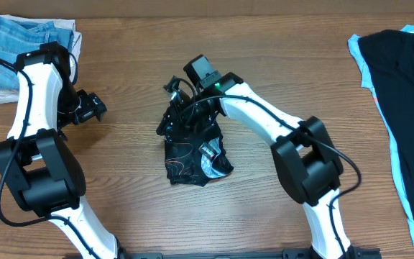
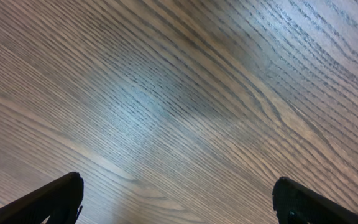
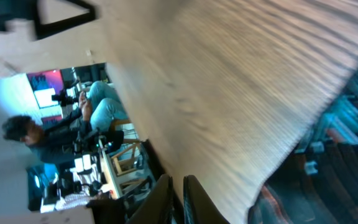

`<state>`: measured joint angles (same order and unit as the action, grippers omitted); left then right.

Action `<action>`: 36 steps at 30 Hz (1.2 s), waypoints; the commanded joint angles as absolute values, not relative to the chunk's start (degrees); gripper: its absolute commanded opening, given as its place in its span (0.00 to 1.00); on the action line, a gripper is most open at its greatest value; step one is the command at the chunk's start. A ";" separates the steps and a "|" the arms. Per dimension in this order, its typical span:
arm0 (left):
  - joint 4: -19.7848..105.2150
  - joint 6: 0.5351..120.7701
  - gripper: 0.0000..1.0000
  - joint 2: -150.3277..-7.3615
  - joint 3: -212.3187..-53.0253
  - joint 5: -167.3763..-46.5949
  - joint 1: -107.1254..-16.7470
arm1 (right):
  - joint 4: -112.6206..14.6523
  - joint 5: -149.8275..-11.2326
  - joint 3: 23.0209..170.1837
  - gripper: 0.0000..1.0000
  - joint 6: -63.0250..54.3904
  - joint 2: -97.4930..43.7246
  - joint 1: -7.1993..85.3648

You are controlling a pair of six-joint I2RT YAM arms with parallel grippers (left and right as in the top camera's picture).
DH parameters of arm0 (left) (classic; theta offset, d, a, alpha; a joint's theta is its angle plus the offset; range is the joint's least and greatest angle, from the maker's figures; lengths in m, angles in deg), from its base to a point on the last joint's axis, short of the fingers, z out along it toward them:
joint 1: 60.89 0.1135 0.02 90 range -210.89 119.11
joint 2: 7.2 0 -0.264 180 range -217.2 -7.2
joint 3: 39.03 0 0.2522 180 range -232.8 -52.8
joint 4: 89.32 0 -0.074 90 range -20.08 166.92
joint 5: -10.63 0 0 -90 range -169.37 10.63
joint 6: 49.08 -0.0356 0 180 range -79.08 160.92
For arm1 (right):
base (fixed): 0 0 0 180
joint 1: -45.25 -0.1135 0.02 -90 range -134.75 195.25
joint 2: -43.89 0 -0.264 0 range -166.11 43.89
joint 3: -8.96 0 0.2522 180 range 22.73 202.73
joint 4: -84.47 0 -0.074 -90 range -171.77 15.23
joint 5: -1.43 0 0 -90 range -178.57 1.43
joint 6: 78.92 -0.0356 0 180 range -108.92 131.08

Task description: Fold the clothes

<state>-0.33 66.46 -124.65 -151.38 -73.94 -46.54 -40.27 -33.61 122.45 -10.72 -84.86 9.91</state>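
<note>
Wood table (image 1: 264,43), left fingers (image 2: 48,199) wide apart above it, right fingers (image 3: 160,202) pinched on black shirt (image 1: 192,155)

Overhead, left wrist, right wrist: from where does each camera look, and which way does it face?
Overhead: above the table, facing straight down; shows left arm, right arm and the black shirt.
Left wrist: on the left arm, facing down at the table wood; its jaws show wide apart at the bottom corners.
Right wrist: on the right arm, tilted, looking along the table toward the room; its jaws show close together at the bottom.
Shared: overhead and left wrist both show the table wood.
</note>
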 commanded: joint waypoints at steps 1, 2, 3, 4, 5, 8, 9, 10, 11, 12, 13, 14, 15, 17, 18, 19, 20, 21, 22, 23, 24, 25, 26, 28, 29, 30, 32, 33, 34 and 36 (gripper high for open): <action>-0.53 66.83 1.00 -124.54 -151.18 -73.44 -46.65 | -40.82 -36.06 121.36 0.11 -12.82 -89.67 10.88; -0.53 66.83 1.00 -124.54 -151.18 -73.44 -46.65 | -40.86 -37.20 121.36 0.12 -12.82 -90.85 11.05; -0.53 66.83 1.00 -124.54 -151.18 -73.44 -46.65 | -41.04 -37.48 121.36 0.13 -12.82 -91.44 11.23; -0.53 66.83 1.00 -124.54 -151.18 -73.44 -46.65 | -41.45 -37.55 121.36 0.14 -12.82 -92.40 11.60; -0.55 66.85 1.00 -124.54 -151.18 -73.44 -46.65 | -41.85 -37.57 121.36 0.15 -12.78 -92.92 11.90; -0.57 66.85 1.00 -124.54 -151.18 -73.54 -46.65 | -44.49 -37.59 121.36 0.18 -12.78 -94.37 13.22; -0.57 66.83 1.00 -124.54 -151.18 -73.74 -46.65 | -45.61 -37.59 121.36 0.19 -12.80 -94.48 13.59; -0.57 66.83 1.00 -124.54 -151.18 -74.16 -46.65 | -46.90 -37.61 121.36 0.20 -12.80 -94.63 14.05; -0.55 66.83 1.00 -124.54 -151.18 -74.70 -46.65 | -47.90 -37.61 121.36 0.20 -12.80 -94.65 14.55; -0.55 66.83 1.00 -124.54 -151.18 -74.94 -46.65 | -48.40 -37.53 121.53 0.20 -13.04 -94.65 15.03; -0.55 66.83 1.00 -124.54 -151.18 -74.94 -46.65 | -48.30 -37.48 121.88 0.19 -13.02 -94.56 15.34; -0.55 66.81 1.00 -124.54 -151.18 -74.92 -46.65 | -47.75 -37.11 122.60 0.17 -12.97 -94.48 15.82; -0.55 66.83 1.00 -124.54 -151.18 -74.94 -46.65 | -46.90 -37.02 123.30 0.16 -12.95 -94.32 16.17; -0.53 66.83 1.00 -124.54 -151.18 -74.92 -46.65 | -44.14 -37.02 125.09 0.15 -12.01 -93.41 16.71; -0.53 66.81 1.00 -124.54 -151.18 -74.92 -46.65 | -42.92 -37.00 125.75 0.15 -11.36 -92.84 16.84; -0.49 66.81 1.00 -124.54 -151.18 -74.92 -46.65 | -41.17 -37.09 126.73 0.15 -10.96 -92.09 16.95; -0.40 66.83 1.00 -124.54 -151.18 -74.92 -46.65 | -39.73 -37.07 127.56 0.16 -10.94 -91.35 17.00; -0.35 66.83 1.00 -124.54 -151.18 -74.92 -46.65 | -37.74 -37.00 128.59 0.16 -10.98 -90.30 17.04; -0.35 66.83 1.00 -124.54 -151.18 -74.92 -46.65 | -36.12 -36.83 129.29 0.16 -11.03 -89.52 17.04; -0.35 66.81 1.00 -124.54 -151.18 -74.92 -46.65 | -34.15 -36.17 129.97 0.16 -11.05 -88.51 17.04; -0.38 66.81 1.00 -124.54 -151.18 -74.92 -46.65 | -32.17 -35.30 130.36 0.16 -11.03 -87.50 17.02; -0.38 66.81 1.00 -124.54 -151.18 -74.92 -46.65 | -30.53 -34.71 130.45 0.16 -11.03 -86.67 16.97; -0.38 66.81 1.00 -124.54 -151.18 -74.92 -46.65 | -28.49 -34.53 130.45 0.16 -11.01 -85.84 16.87; -0.38 66.81 1.00 -124.54 -151.18 -74.94 -46.65 | -24.97 -34.53 130.43 0.16 -9.48 -85.21 16.47; -0.38 66.83 1.00 -124.54 -151.18 -74.94 -46.67 | -23.31 -34.55 130.43 0.17 -8.14 -85.21 16.23; -0.38 66.83 1.00 -124.54 -151.18 -74.94 -46.65 | -22.22 -34.79 130.14 0.18 -7.18 -85.25 15.90; -0.38 66.83 1.00 -124.54 -151.18 -74.94 -46.65 | -22.05 -35.76 128.59 0.20 -6.90 -85.28 15.14; -0.38 66.83 1.00 -124.54 -151.18 -74.94 -46.65 | -22.13 -36.04 127.50 0.21 -6.92 -85.28 14.59; -0.38 66.83 1.00 -124.54 -151.18 -74.94 -46.65 | -22.33 -36.04 126.56 0.21 -6.92 -85.30 14.20; -0.44 66.81 1.00 -124.54 -151.18 -74.94 -46.65 | -23.42 -36.04 123.76 0.22 -7.01 -85.30 13.19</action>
